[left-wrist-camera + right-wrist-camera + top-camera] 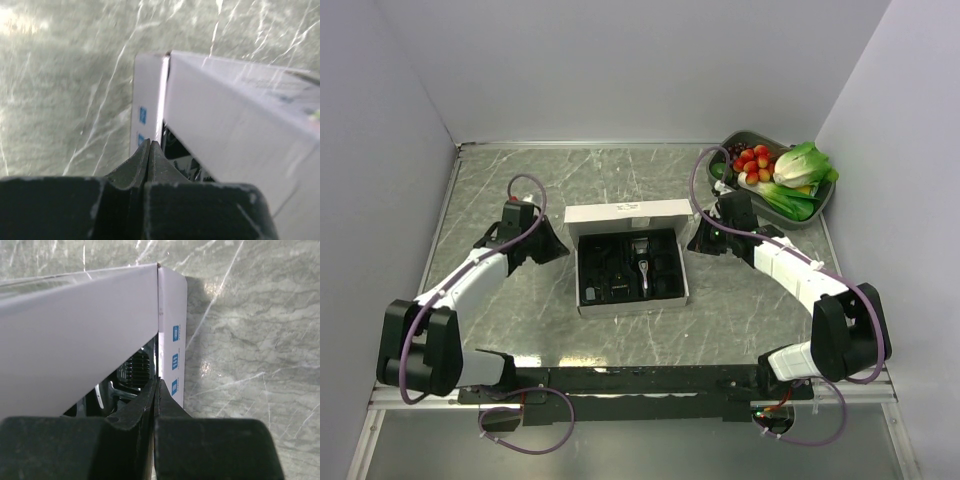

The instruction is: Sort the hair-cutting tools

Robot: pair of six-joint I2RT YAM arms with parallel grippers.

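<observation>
Since the left gripper (150, 146) and right gripper (157, 384) sit clenched, just outside opposite side walls of the open white cardboard box (620, 212), we judge sorting not yet begun. Hair clipper (644, 268) lies mid-box in the black tray (669, 264). Next: open 1 gripper, reach in.

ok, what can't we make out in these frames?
1. Top view: the small attachments in the black tray are black on black and too small to separate; only the clipper stands out.
2. Left wrist: the white box, blurred, hides nearly all the tray.
3. Right wrist: the box's lid hides the tools.
4. Both wrists: whether the shut jaws pinch the box; top view, their tips show clear of it.
</observation>
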